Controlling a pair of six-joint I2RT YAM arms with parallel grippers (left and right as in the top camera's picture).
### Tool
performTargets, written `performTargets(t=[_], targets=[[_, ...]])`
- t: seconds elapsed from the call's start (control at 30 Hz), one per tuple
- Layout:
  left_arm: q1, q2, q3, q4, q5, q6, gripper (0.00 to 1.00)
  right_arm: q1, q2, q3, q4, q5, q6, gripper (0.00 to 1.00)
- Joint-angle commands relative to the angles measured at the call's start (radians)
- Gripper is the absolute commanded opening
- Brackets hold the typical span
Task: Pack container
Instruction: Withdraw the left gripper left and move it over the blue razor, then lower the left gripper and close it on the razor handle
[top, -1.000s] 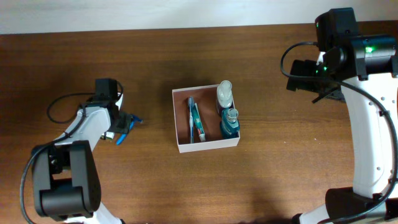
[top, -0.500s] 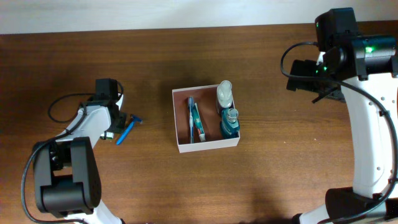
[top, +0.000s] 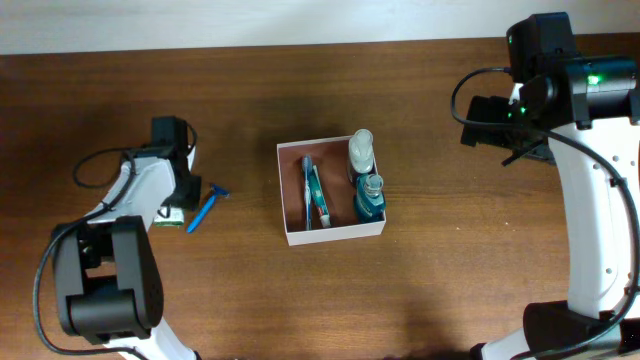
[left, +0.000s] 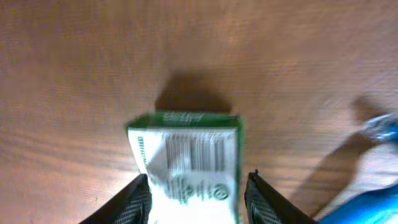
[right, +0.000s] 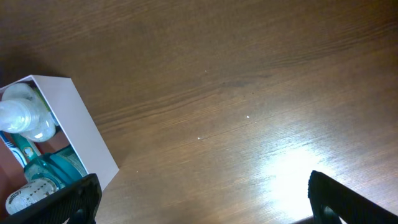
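Left gripper (left: 197, 200): narrowed since a second ago, now part open above packet (left: 186, 163), near left edge of table (top: 250, 300); razor (top: 207, 209) lying just right of it. Container (top: 331, 236): sitting mid-table, holding toiletries (top: 366, 186). Right gripper (right: 202, 180): hovering wide open, empty, toward far right corner.

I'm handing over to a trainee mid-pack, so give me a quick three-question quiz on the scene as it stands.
1. True or false: the blue razor lies inside the container.
2. What sits between the fingers of the left gripper? A) green packet B) toothbrush C) nothing
3. How many bottles are in the container?
Key: 1 false; 2 C; 3 two.
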Motion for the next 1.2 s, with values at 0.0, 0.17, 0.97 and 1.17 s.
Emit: performTargets(t=[0.0,0.17,0.97,1.17], targets=[[0.006,-0.027,0.046,-0.006,0.134,-0.018,0.50,-0.003,-0.001,0.007,0.001,0.016,0.000,0.98],[0.006,-0.078,0.066,-0.006,0.190,-0.018,0.49,-0.003,-0.001,0.007,0.001,0.016,0.000,0.98],[0.006,-0.203,0.061,-0.200,0.400,-0.006,0.48,-0.003,-0.001,0.007,0.001,0.016,0.000,0.98],[0.006,-0.203,0.049,-0.229,0.399,0.014,0.41,-0.003,-0.001,0.007,0.001,0.016,0.000,0.98]])
